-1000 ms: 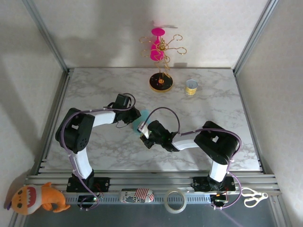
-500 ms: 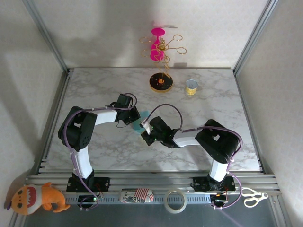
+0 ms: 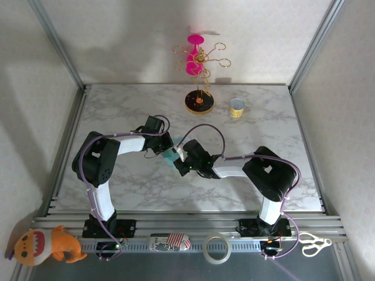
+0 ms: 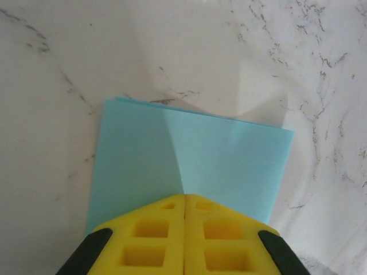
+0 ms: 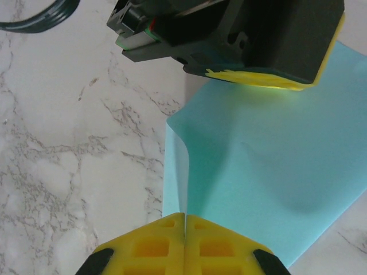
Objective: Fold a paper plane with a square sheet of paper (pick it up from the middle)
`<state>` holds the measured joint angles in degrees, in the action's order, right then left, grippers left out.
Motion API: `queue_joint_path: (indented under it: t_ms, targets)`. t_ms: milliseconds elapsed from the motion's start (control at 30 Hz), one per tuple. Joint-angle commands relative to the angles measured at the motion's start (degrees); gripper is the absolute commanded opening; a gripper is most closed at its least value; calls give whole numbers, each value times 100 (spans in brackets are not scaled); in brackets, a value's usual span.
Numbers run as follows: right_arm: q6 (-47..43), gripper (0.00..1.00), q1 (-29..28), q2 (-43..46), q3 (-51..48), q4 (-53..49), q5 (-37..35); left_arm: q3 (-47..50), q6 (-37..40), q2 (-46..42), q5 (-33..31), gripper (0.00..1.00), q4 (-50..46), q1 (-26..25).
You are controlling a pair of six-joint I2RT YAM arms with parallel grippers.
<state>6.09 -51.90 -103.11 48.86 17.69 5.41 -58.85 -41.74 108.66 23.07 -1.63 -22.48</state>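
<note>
The square sheet of paper [image 3: 170,155] is sitting near the middle of the table [image 3: 117,111], slightly toward the left edge, caught between the two grippers. In the left wrist view the sheet [image 4: 189,163] is spreading out flat beyond the yellow pads, with a faint crease running up from them and a second layer's edge peeking out along its far side. The left gripper [image 4: 184,197] is pressing down on top of the sheet, its jaws fully together. The right gripper [image 5: 184,216] is pinching the sheet from the opposite side, jaws closed tight on a raised fold of the sheet [image 5: 269,166], which is buckling and bulging between the two grippers (whether it is touching the table underneath, I cannot tell). Toward the table's far edge a round black-and-yellow stand base [image 3: 199,102] is holding up a gold wire tree, and a small yellow can [image 3: 236,108] is standing just to its right.
</note>
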Motion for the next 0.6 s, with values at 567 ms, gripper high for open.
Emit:
queue_joint_path:
  t_ms: [567]
  targets:
    - [207, 6, 48, -316, 295, -354, -425, -12, 138, 276, -119, 5, -402, -94]
